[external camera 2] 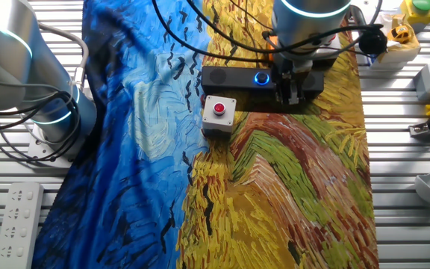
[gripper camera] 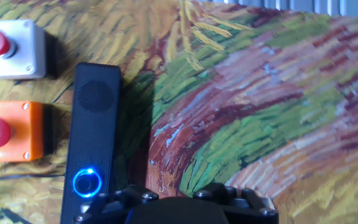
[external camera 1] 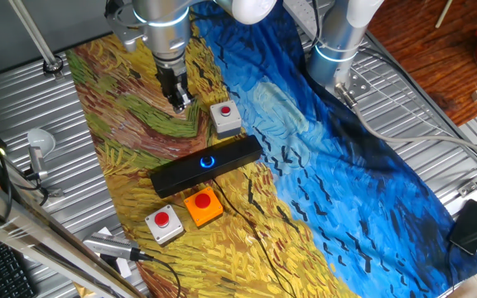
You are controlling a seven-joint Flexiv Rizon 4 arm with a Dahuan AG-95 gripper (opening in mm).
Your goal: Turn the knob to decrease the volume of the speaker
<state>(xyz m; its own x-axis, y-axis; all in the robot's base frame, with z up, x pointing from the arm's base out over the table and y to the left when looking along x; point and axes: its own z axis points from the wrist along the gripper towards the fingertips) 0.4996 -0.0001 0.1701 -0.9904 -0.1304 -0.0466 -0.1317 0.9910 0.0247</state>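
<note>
The speaker (external camera 1: 205,165) is a long black bar lying on the painted cloth, with the knob (external camera 1: 208,162) glowing blue at its middle. My gripper (external camera 1: 179,103) hangs above the cloth, beyond the speaker and apart from it, with its fingers close together and nothing in them. In the other fixed view the gripper (external camera 2: 290,93) stands just right of the knob (external camera 2: 261,78), in front of the speaker (external camera 2: 230,76). The hand view shows the speaker (gripper camera: 92,124) at the left and the knob (gripper camera: 86,183) near the bottom. The fingertips are out of sight there.
A grey box with a red button (external camera 1: 225,117) sits beside the gripper, behind the speaker. An orange button box (external camera 1: 203,206) and another grey one (external camera 1: 164,223) lie in front of it. Metal slats, cables and a second arm's base (external camera 1: 335,50) surround the cloth.
</note>
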